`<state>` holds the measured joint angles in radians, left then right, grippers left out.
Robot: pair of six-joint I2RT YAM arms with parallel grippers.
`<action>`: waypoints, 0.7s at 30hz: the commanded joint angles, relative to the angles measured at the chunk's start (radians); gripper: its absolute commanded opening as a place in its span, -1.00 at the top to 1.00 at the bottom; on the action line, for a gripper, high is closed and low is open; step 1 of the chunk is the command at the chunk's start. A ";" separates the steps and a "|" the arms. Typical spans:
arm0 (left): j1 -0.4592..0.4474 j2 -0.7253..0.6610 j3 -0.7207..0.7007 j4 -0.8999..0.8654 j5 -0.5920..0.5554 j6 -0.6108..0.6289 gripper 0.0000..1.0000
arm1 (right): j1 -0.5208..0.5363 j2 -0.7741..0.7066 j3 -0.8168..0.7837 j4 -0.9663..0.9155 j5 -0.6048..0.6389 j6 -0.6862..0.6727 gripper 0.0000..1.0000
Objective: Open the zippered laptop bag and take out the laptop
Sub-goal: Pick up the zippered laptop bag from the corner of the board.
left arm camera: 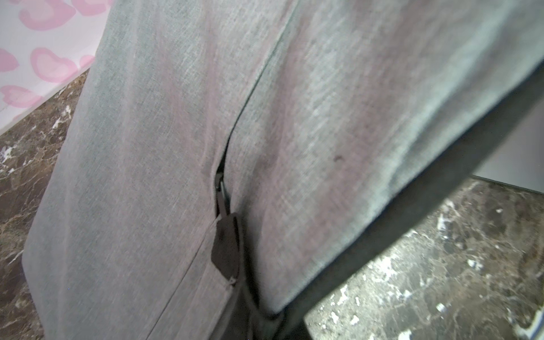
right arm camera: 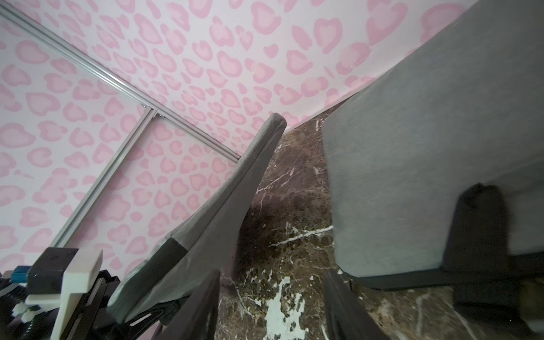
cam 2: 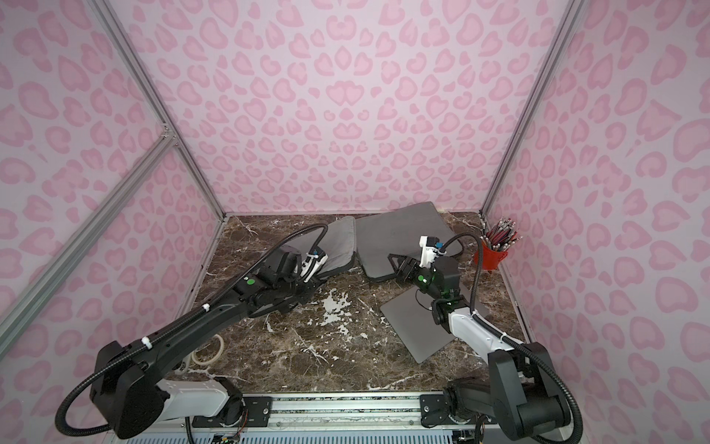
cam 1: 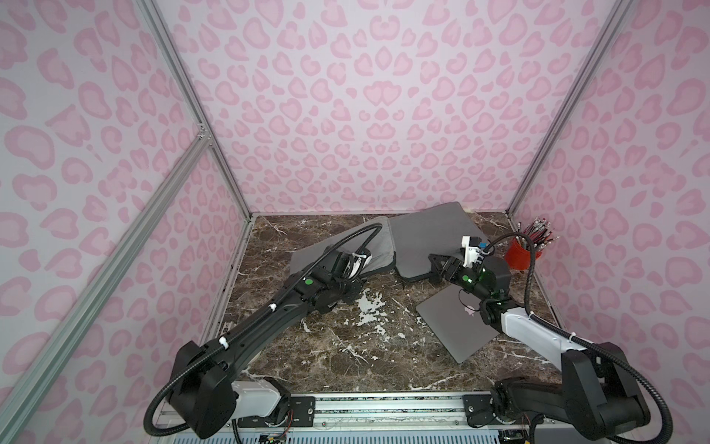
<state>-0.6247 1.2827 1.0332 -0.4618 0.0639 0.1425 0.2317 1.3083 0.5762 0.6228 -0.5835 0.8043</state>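
L arm point(cam 1: 246, 338) nearest; L gripper point(cam 1: 351, 284) clenched, seemingly on bag point(cam 1: 426, 234) flap, tilted up. R gripper point(cam 1: 436, 267) jaws apart, empty, bag edge just beside. Behind R jaws, under R arm: laptop point(cam 1: 453, 326), already out. Risk: R arm sags, scrapes laptop.

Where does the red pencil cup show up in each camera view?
Top view: red pencil cup, far right corner of table.
Top view: red pencil cup, same corner.
Left wrist: not in it.
Right wrist: not in it.
Shared landmark: grey laptop bag.
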 commanded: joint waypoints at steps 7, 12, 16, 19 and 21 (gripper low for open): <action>0.000 -0.151 -0.053 0.110 0.158 0.114 0.97 | 0.034 -0.002 0.030 0.054 0.026 -0.016 -0.12; 0.002 -0.207 -0.044 0.053 0.146 0.141 0.97 | 0.032 -0.077 0.034 -0.039 0.071 -0.058 -0.14; 0.002 -0.210 -0.026 0.021 0.137 0.146 0.97 | 0.033 -0.099 0.042 -0.060 0.061 -0.061 -0.15; 0.003 -0.202 -0.008 0.014 0.128 0.137 0.98 | 0.038 -0.106 0.053 -0.082 0.038 -0.067 -0.15; 0.003 -0.186 0.017 0.000 0.126 0.129 0.98 | 0.051 -0.119 0.069 -0.132 0.050 -0.090 -0.17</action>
<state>-0.6228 1.0885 1.0168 -0.5407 0.1703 0.2802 0.2710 1.1992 0.6292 0.5320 -0.5274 0.7506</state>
